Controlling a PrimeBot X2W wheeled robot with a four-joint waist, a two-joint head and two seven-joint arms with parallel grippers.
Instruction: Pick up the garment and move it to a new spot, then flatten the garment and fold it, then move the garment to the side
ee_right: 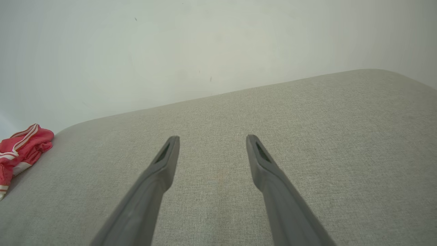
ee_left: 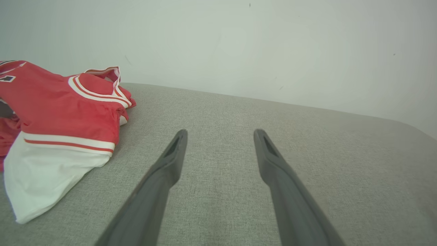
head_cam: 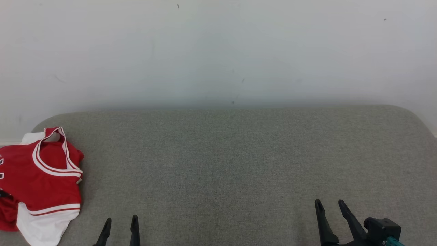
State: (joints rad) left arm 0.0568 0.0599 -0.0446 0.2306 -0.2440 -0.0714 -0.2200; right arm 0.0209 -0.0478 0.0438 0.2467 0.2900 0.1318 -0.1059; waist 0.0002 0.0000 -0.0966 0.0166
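The garment (head_cam: pixel 41 181) is a red jersey with white trim, lying crumpled at the far left of a grey fabric surface (head_cam: pixel 222 164); part of it runs off the head view's left edge. In the left wrist view the garment (ee_left: pixel 58 130) lies to the left of my open left gripper (ee_left: pixel 220 136), a short gap apart. The left gripper (head_cam: pixel 121 220) sits at the lower left of the head view, empty. My right gripper (head_cam: pixel 329 203) stands open at the lower right, far from the garment (ee_right: pixel 20 150), with nothing between its fingers (ee_right: pixel 167 157).
A plain pale wall (head_cam: pixel 218 51) rises right behind the grey surface. The surface has rounded back corners, one at the left (head_cam: pixel 47 119) and one at the right (head_cam: pixel 409 112).
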